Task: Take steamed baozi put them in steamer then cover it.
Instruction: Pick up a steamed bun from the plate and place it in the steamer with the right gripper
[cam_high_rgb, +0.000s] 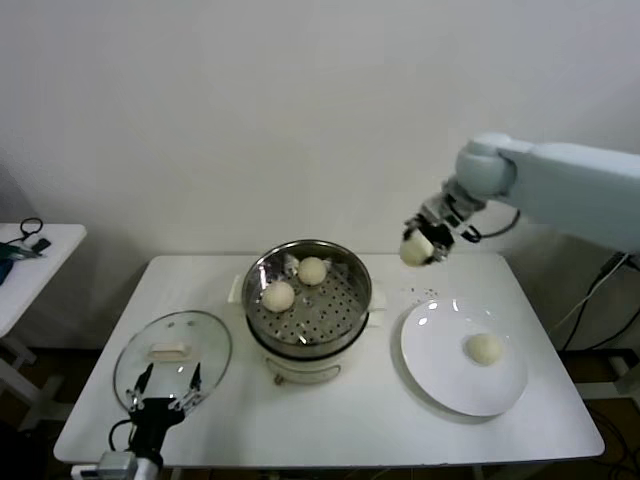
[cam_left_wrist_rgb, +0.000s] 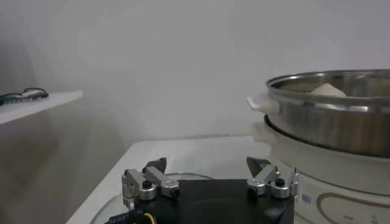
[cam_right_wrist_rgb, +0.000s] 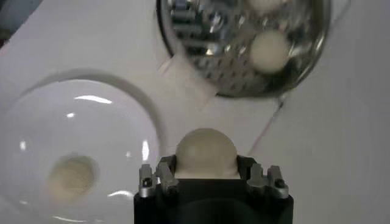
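Steel steamer (cam_high_rgb: 308, 300) sits mid-table on its cream base, and we count two baozi inside: one at the near left (cam_high_rgb: 278, 296), one farther back (cam_high_rgb: 312, 270). Our right gripper (cam_high_rgb: 424, 243) hangs in the air between the steamer and the plate (cam_high_rgb: 440, 375), just past the plate's far edge, jaws closed on a third baozi (cam_high_rgb: 416, 250); the right wrist view shows the bun (cam_right_wrist_rgb: 205, 152) pinched between the fingers. A fourth baozi (cam_high_rgb: 485, 348) lies on the plate, right of the steamer. The cover (cam_high_rgb: 172, 357) lies flat on the table, near left of the steamer, handle up. Our left gripper (cam_high_rgb: 165, 387) is over the cover's near edge, jaws wide and holding nothing. A side table (cam_high_rgb: 40, 262) stands far left.
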